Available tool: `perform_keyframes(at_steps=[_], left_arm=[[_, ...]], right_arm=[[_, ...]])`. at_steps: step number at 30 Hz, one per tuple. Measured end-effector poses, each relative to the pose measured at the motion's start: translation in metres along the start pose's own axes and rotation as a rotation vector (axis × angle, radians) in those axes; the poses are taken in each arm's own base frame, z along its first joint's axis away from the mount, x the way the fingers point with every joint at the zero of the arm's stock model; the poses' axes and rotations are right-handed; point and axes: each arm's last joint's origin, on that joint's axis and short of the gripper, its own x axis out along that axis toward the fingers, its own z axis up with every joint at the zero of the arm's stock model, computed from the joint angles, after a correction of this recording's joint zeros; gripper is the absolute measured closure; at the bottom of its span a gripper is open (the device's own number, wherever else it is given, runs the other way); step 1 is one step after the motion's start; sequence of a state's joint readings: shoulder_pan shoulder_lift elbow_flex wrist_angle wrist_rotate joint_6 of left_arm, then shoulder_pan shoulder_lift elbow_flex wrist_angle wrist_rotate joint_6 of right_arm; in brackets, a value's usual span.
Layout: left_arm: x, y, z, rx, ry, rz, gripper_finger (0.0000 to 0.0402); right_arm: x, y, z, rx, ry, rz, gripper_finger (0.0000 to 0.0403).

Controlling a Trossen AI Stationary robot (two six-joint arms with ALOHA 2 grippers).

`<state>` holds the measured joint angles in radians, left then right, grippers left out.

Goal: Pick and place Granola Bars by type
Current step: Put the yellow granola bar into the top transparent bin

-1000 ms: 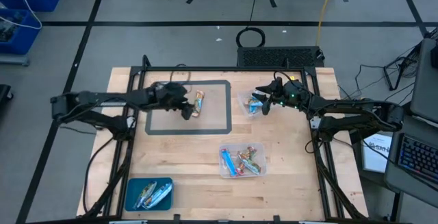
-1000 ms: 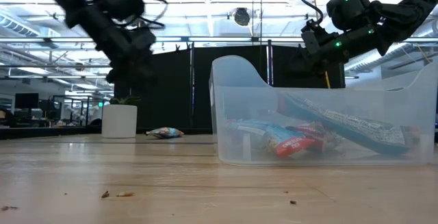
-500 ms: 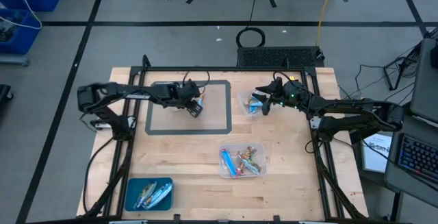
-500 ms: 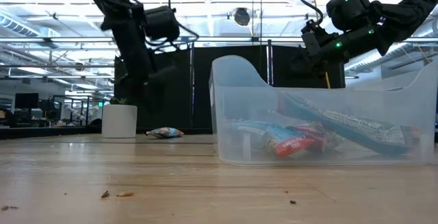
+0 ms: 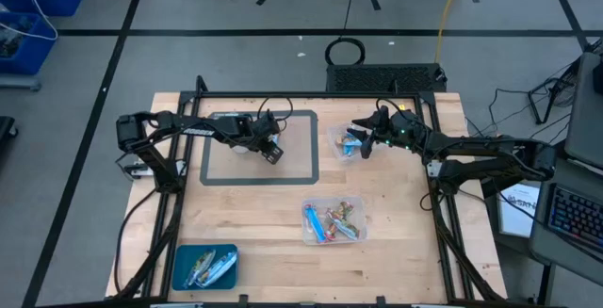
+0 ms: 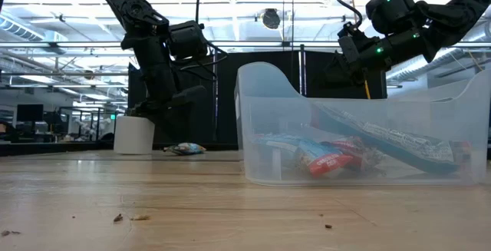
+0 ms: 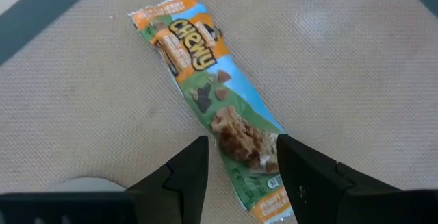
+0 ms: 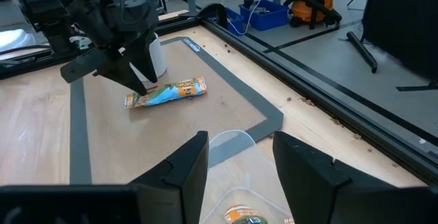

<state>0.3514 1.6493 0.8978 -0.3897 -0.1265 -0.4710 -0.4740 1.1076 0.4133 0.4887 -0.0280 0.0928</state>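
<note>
Your target, the orange-and-blue Chewy bar [image 7: 219,107], lies flat on the grey mat [image 5: 297,162], upper left of centre in the high view. In the left wrist view, the left gripper [image 7: 241,159] has its fingers [image 7: 190,172] either side of the bar's lower end, jaws apart and not yet pressing the wrapper. Just beside it on the mat stands a white cup [image 6: 133,134]. From the right wrist view you see the same bar [image 8: 166,92] under that gripper's tips.

To the right of the mat, the right gripper [image 5: 363,146] hangs over a clear bin [image 5: 336,138] holding bars; its jaws stand apart with nothing between them.

Lower centre of the high view, a second clear bin [image 5: 332,221] holds mixed red, blue and orange bars [image 6: 326,161]. At the lower left, a blue tray [image 5: 204,265] holds silvery bars.
</note>
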Motion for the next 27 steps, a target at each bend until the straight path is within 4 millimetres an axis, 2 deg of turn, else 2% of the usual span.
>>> perform_keyframes(at_steps=[13,23,27], left_arm=[[0.000,0.000,-0.004,-0.020,0.047,-0.013,0.0227],[-0.002,-0.015,-0.014,0.017,0.107,-0.115,0.0227],[-0.002,-0.016,-0.016,0.012,0.116,-0.094,0.0227]], right_arm=[[0.000,0.000,0.000,0.003,-0.001,0.000,0.0247],[0.000,0.000,0.000,0.016,-0.001,0.000,0.0247],[0.000,0.000,0.001,0.019,-0.009,0.001,0.0247]])
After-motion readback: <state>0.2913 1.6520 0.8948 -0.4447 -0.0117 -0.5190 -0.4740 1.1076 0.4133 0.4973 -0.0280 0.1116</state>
